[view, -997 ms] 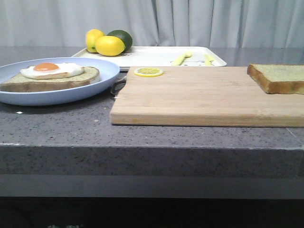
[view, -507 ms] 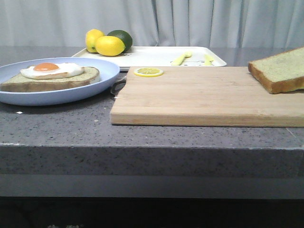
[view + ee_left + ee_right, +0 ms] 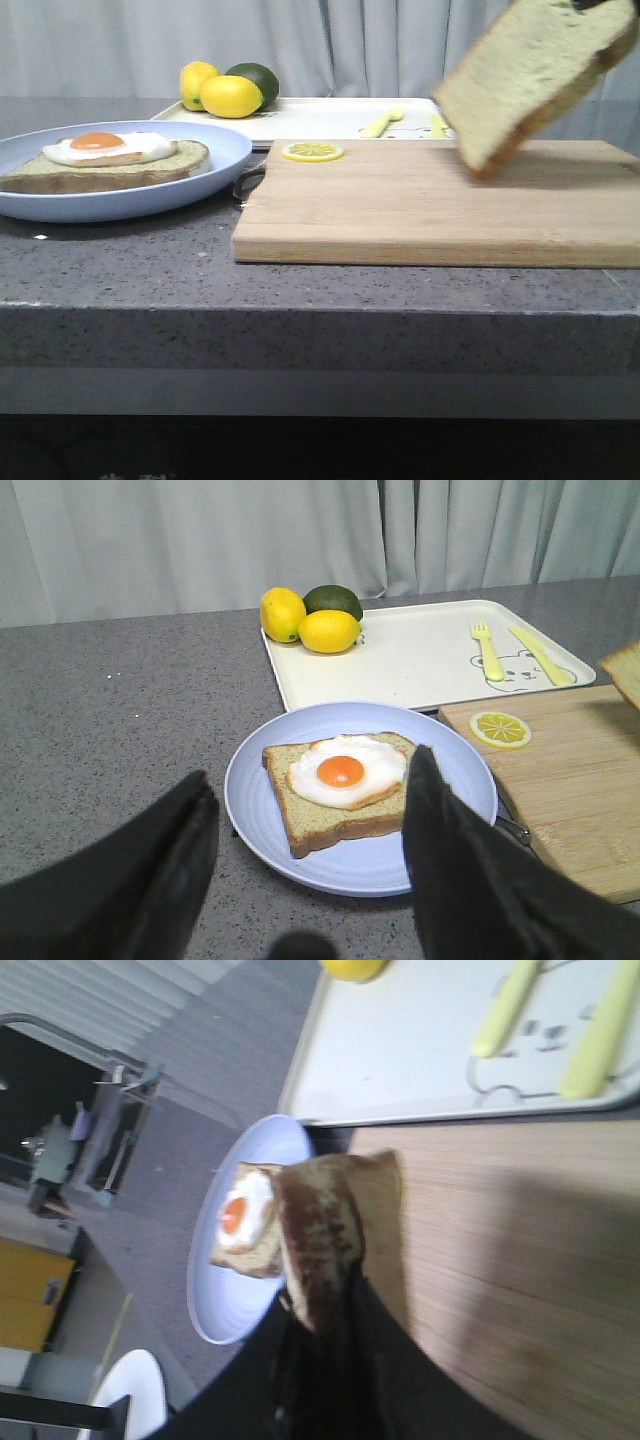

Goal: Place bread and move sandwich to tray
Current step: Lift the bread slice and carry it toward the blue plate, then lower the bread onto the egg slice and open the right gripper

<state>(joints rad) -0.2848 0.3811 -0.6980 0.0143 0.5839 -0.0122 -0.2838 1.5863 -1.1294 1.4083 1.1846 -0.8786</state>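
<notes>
Front view cut off the right gripper almost entirely; only a dark tip showed at the top edge, above the bread (image 3: 535, 85), which hung tilted in the air over the cutting board (image 3: 430, 205), clear of the wood. Right wrist view was blurred, yet the right gripper (image 3: 320, 1305) appeared clamped on the slice's crust edge, the fingers (image 3: 340, 1360) merging into one dark mass below it. The left gripper (image 3: 310, 810) stood wide apart, holding nothing, with the sandwich (image 3: 340, 790) seen between its fingers (image 3: 455, 865) but lower down, on the blue plate (image 3: 440, 855). The tray (image 3: 420, 660) lay behind the plate, carrying two lemons (image 3: 330, 630) and a lime (image 3: 333, 600) at one end, a yellow fork (image 3: 487, 650) and knife (image 3: 540, 655) at the other. A lemon slice (image 3: 312, 152) sat on the board's far left corner
</notes>
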